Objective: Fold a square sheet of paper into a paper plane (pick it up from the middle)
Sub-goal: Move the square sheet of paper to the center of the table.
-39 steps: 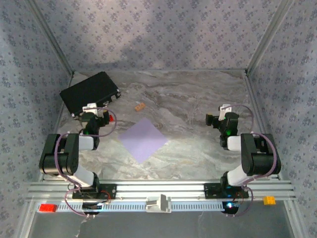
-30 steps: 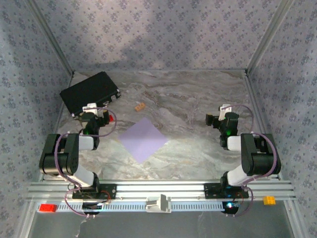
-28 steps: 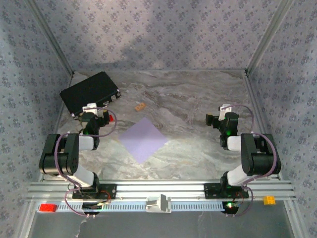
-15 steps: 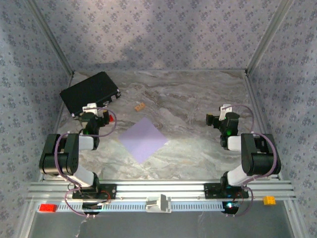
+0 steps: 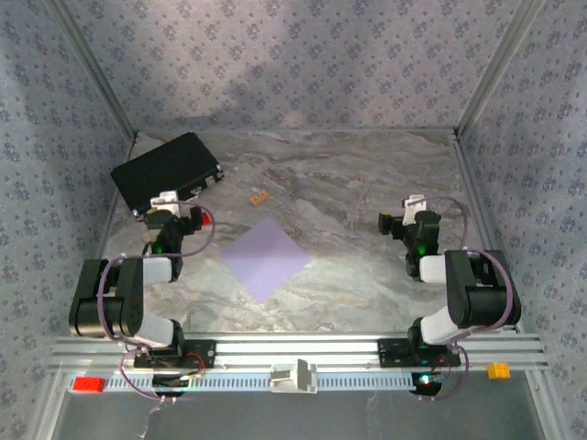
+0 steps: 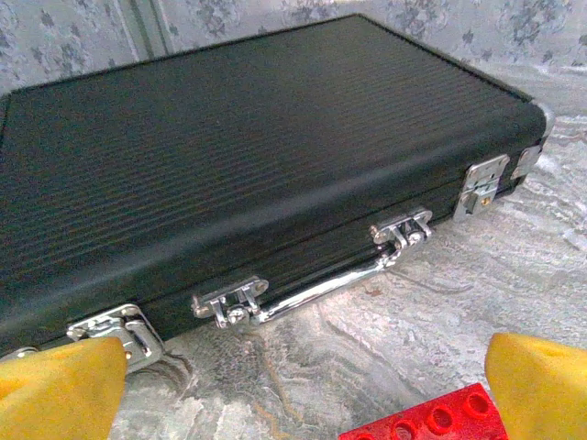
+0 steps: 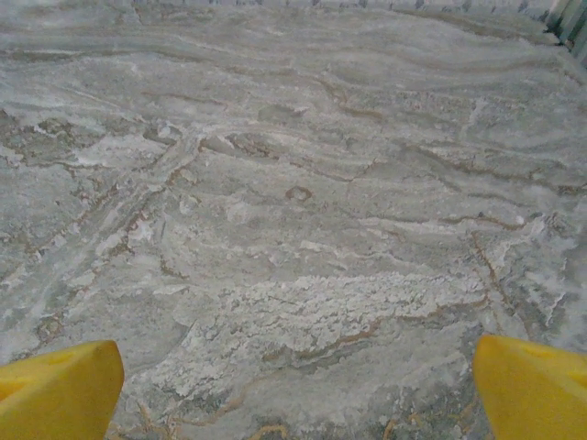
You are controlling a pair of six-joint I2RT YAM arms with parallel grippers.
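Square sheet of paper (image 5: 266,258) lies flat mid-table between the arms, untouched; left gripper (image 6: 303,385) gapes wide before the black case (image 6: 229,156), a red block (image 6: 422,423) cut off below; right gripper (image 7: 298,385) spreads wide over the bare marble table (image 7: 303,183), its yellow fingertips cropped at the corners.

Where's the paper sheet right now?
Top view: the paper sheet lies flat on the table, left of centre, just nearer than the small tan block and right of the small red block.
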